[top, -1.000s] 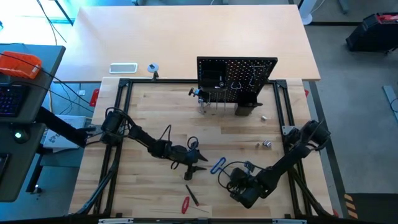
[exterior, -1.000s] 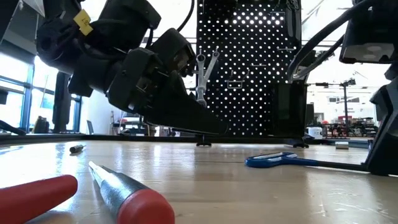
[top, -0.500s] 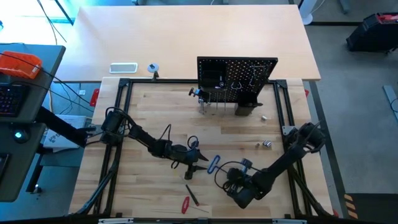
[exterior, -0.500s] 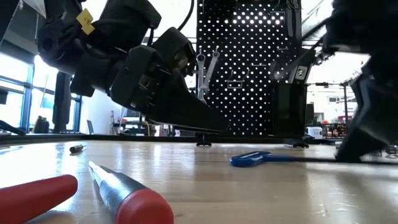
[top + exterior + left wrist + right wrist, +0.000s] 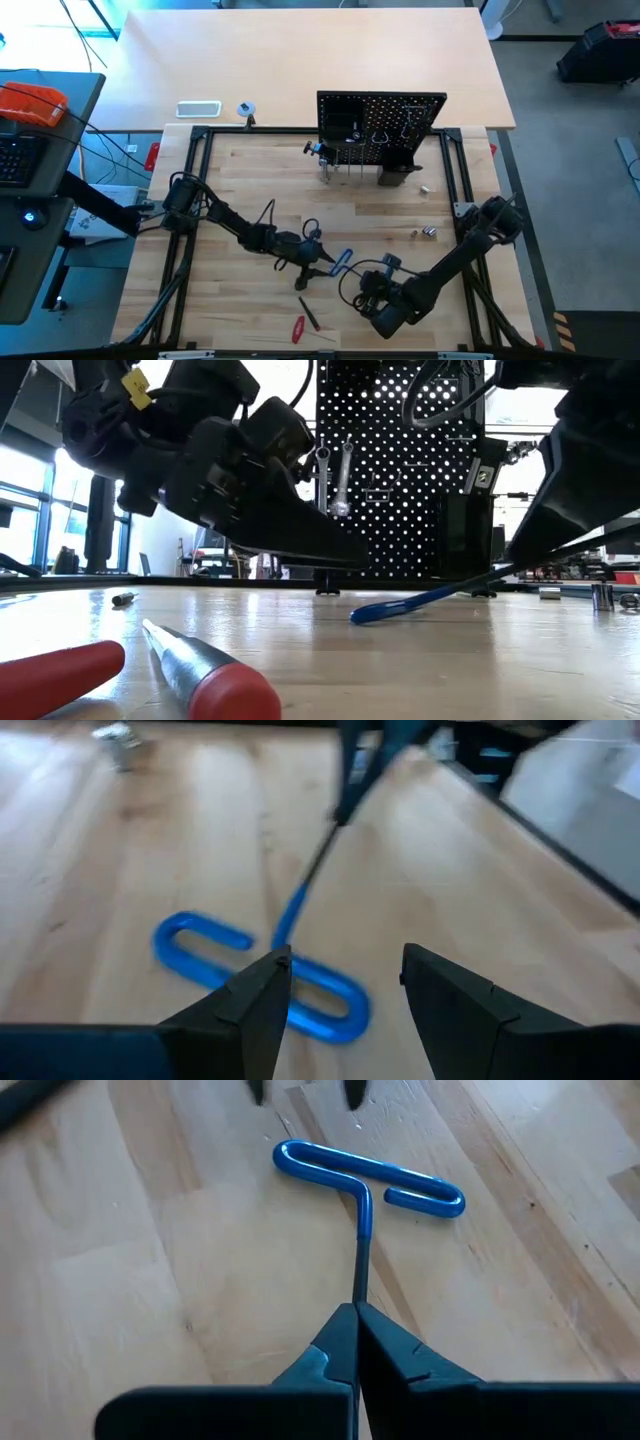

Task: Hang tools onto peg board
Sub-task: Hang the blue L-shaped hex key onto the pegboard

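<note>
Right gripper (image 5: 355,1342) low with jaws pinched together (left gripper (image 5: 345,985) gapes nearby).

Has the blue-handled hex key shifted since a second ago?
Yes. The blue-handled hex key, pinched by the right gripper, has slid left toward the left gripper, away from the table's right rail.

A pale wooden work table (image 5: 250,190) framed by black metal rails (image 5: 195,170) stands against a second, lighter tabletop (image 5: 300,60) on the far side, which carries a small white flat object (image 5: 198,109) near its left edge. To the left sits a dark desk (image 5: 45,150) with an orange item (image 5: 32,102) and a keyboard (image 5: 18,160), while grey floor (image 5: 570,140) runs along the right. Seen level across the table, the room beyond is brightly lit, with tall windows (image 5: 25,510) at left and shelving with red items (image 5: 555,568) far off at right.
</note>
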### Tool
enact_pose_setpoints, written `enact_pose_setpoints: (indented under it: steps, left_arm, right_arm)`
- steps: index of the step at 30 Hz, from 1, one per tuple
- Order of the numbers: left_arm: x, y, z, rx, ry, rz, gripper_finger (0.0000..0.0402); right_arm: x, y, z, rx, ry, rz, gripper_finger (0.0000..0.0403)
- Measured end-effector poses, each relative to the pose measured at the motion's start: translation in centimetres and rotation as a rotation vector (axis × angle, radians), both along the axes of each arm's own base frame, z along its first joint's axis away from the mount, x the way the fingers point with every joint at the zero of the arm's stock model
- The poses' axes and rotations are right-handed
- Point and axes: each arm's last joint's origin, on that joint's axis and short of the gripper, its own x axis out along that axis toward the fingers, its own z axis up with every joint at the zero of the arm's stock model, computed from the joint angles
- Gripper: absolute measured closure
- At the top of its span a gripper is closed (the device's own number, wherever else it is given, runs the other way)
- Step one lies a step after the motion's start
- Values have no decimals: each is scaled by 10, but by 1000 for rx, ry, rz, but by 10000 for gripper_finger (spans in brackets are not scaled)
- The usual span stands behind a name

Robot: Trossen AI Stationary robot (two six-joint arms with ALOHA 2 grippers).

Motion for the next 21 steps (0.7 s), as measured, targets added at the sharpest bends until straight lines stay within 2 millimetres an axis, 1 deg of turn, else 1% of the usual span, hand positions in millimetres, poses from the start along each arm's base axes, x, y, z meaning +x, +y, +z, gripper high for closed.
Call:
enact_pose_setpoints:
  steps: [4,9,11,14,18,21]
  left_arm:
    - [1,-8,3,58,-29,-46,212]
    - [9,-20,12,205,-80,5,199]
    - [15,-23,16,249,-77,-2,195]
    - [24,-23,20,289,-33,-13,192]
    - [29,-22,23,302,-10,-11,192]
    - [33,-22,16,313,-3,-41,192]
  right_arm:
    - [3,-3,0,-6,7,4,402]
    - [5,-5,1,-5,12,10,402]
    - [6,-6,1,-6,15,12,402]
    - [7,-6,1,8,22,13,402]
    - [6,-6,0,47,26,-16,402]
    - [2,-3,-1,65,26,-26,398]
